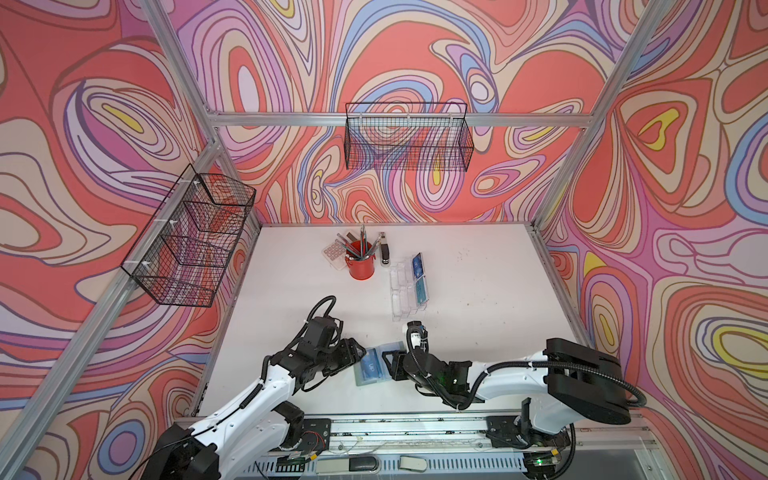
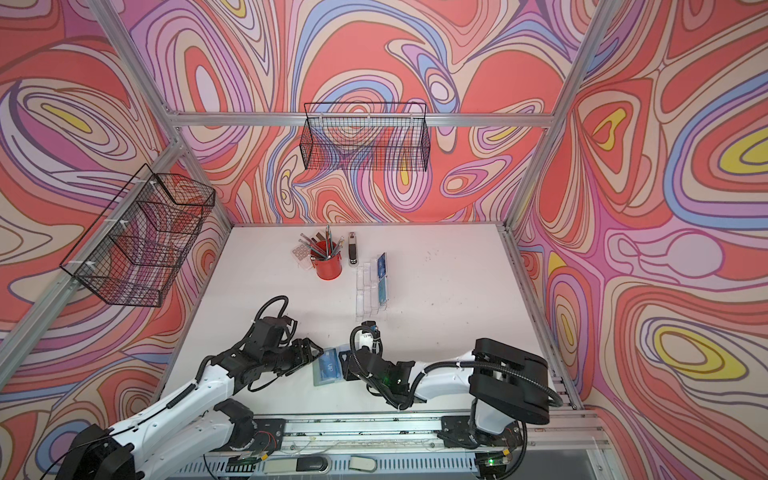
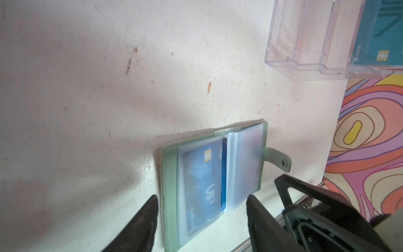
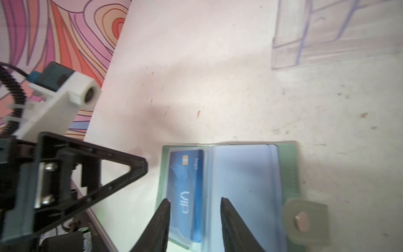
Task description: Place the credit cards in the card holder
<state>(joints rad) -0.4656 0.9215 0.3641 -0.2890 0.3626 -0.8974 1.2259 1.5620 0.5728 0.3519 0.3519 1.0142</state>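
Observation:
The sage-green card holder (image 1: 360,379) (image 2: 318,380) lies open on the white table between both grippers. A blue "VIP" credit card (image 3: 202,174) (image 4: 185,174) sits in its left clear sleeve, one bright blue edge showing beside the fold. My left gripper (image 3: 202,196) (image 1: 358,356) is open, one finger beside the green cover's outer edge and the other at the corner of the clear sleeves. My right gripper (image 4: 195,199) (image 1: 392,365) is open over the card's near end, holding nothing. More credit cards, teal (image 1: 422,289) (image 3: 379,32) and blue (image 1: 417,262), stand in the clear acrylic stand (image 1: 399,291).
A red pencil cup (image 1: 360,266), a stapler (image 1: 385,251) and a calculator (image 1: 334,253) stand at the back of the table. Wire baskets hang on the left wall (image 1: 191,241) and back wall (image 1: 409,137). The metal rail (image 1: 415,424) runs along the table's front edge.

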